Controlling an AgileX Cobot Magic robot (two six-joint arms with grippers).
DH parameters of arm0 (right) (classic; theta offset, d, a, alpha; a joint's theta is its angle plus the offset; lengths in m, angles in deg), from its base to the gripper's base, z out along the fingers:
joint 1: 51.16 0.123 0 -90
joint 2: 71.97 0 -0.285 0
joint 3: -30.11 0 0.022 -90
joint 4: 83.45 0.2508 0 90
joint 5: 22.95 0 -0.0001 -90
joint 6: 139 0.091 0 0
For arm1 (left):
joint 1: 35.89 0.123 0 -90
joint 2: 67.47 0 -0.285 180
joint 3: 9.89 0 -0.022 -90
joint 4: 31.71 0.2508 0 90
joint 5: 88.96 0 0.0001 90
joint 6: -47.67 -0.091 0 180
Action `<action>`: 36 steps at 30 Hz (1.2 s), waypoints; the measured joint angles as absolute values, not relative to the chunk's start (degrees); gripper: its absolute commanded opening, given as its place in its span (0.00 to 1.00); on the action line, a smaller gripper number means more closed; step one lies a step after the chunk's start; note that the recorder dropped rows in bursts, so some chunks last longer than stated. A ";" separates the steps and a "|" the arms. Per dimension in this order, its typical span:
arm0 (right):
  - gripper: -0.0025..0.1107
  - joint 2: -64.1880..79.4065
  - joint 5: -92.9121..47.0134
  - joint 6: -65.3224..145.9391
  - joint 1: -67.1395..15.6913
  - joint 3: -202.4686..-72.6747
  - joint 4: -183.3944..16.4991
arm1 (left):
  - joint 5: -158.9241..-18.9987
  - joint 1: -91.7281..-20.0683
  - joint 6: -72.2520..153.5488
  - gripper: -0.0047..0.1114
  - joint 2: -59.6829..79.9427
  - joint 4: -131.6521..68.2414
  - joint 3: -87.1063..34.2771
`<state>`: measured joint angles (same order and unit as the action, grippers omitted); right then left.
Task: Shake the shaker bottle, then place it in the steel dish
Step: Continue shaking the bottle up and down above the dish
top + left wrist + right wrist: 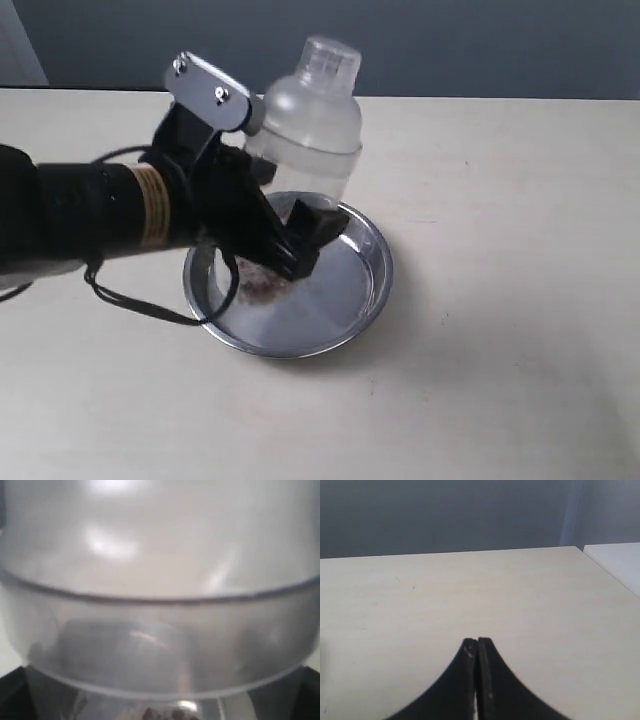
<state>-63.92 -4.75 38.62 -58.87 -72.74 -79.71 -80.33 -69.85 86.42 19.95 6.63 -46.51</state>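
Note:
The frosted shaker bottle (308, 125) stands over the steel dish (365, 285), its clear cap (330, 58) uppermost. Its brownish beads (262, 288) show low down inside the dish's rim. My left gripper (300, 250) reaches in from the left and is shut on the shaker bottle's lower body, hiding part of it. In the left wrist view the shaker bottle (160, 580) fills the picture, with dark fingers (11, 695) at the corners and beads (172, 714) at the edge. My right gripper (478, 642) is shut and empty over bare table; it is outside the exterior view.
The pale tabletop (500, 380) spreads around the dish. A black cable (140, 305) loops from the left arm down beside the dish's left rim. A grey wall (445, 510) runs behind the table's far edge, and a white surface (615, 565) adjoins it.

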 measured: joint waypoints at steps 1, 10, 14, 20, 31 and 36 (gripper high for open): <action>0.01 -63.92 -4.75 38.62 -58.87 -72.74 -79.71 | -81.91 -68.69 83.23 0.04 18.91 5.57 -45.49; 0.01 -63.92 -4.75 38.62 -58.87 -72.74 -79.71 | -75.29 -67.84 95.18 0.04 18.91 13.59 -44.28; 0.01 -63.92 -4.75 38.62 -58.87 -72.74 -79.71 | -85.05 -68.75 99.03 0.04 19.00 20.37 -43.47; 0.01 -63.92 -4.75 38.62 -58.87 -72.74 -79.71 | -68.63 -57.94 112.65 0.04 21.43 19.94 -45.52; 0.01 -63.92 -4.75 38.62 -58.87 -72.74 -79.71 | -69.08 -56.27 111.22 0.04 18.34 16.66 -43.12; 0.01 -63.92 -4.75 38.62 -58.87 -72.74 -79.71 | -57.67 -58.26 114.16 0.04 11.89 27.86 -35.14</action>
<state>-63.92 -4.75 38.62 -58.87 -72.74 -79.71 -57.67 -58.26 114.16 11.89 27.86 -35.14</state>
